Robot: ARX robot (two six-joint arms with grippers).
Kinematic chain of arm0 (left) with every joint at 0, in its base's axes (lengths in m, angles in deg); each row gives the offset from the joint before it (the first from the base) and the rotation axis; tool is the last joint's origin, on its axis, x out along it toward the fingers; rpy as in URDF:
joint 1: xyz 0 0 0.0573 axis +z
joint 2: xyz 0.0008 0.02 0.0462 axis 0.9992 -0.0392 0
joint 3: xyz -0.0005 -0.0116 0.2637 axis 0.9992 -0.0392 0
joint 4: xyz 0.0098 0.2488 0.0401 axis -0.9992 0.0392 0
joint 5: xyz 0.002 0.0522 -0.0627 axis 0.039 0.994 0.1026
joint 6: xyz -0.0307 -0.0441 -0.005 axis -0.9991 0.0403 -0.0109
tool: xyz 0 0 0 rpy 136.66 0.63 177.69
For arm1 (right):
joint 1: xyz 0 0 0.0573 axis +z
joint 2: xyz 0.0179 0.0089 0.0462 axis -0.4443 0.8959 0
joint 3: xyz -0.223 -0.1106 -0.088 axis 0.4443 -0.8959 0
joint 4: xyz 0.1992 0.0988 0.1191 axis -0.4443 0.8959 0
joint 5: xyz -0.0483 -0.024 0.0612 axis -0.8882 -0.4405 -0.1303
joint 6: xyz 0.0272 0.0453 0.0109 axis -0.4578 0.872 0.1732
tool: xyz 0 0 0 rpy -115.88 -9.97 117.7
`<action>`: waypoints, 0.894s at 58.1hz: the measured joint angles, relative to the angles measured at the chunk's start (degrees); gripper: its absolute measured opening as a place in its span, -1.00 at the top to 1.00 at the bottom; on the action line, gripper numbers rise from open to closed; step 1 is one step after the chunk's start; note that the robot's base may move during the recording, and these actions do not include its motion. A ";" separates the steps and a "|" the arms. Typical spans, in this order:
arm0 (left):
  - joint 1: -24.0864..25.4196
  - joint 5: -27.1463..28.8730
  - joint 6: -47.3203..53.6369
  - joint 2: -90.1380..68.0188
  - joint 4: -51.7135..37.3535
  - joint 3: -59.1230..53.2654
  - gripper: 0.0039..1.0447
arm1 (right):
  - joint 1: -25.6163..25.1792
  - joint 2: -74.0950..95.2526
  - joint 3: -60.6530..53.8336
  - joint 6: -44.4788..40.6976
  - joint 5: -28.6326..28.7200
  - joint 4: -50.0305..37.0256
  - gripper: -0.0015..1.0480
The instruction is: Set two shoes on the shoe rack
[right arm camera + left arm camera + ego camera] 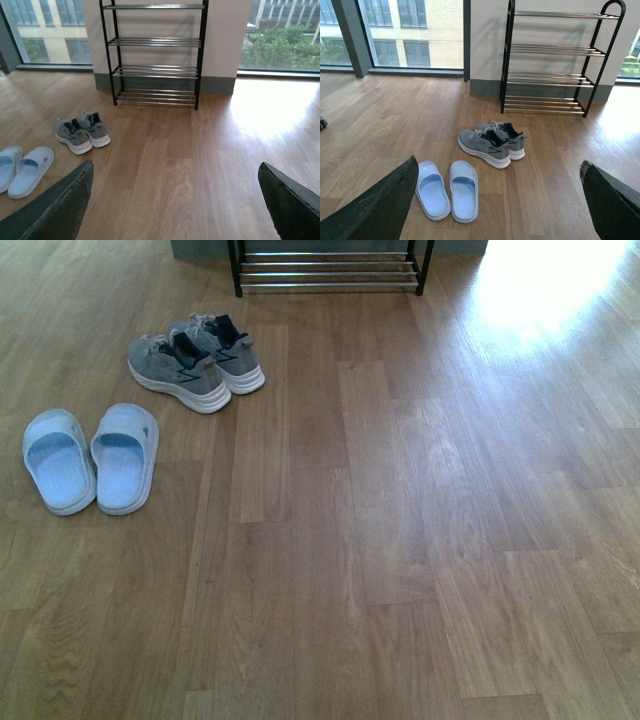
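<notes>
- Front view: the grey knit sneakers (195, 362), with thick ribbed white soles, are seen side by side on the floor at 10 o'clock. The shoe rack (330, 275), made of thin silver rods, is seen at 12 o'clock.
- The left gripper (498, 172) and right gripper (175, 165) are spread wide, empty.
- The smooth pale blue slides (90, 455), at 7 o'clock of the sneakers, could be grabbed by mistake.
- A soft knit upper could be pinched loosely and dropped.
</notes>
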 joint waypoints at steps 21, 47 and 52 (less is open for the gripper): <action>0.00 0.00 0.00 0.00 0.00 0.00 -0.83 | 0.00 0.00 0.00 0.00 0.00 0.00 -0.82; 0.00 0.00 0.00 0.00 0.00 0.00 -0.83 | 0.00 0.00 0.00 0.00 0.00 0.00 -0.82; 0.00 0.00 -0.02 0.00 0.00 0.00 -0.83 | 0.00 0.00 0.00 0.00 0.00 0.00 -0.82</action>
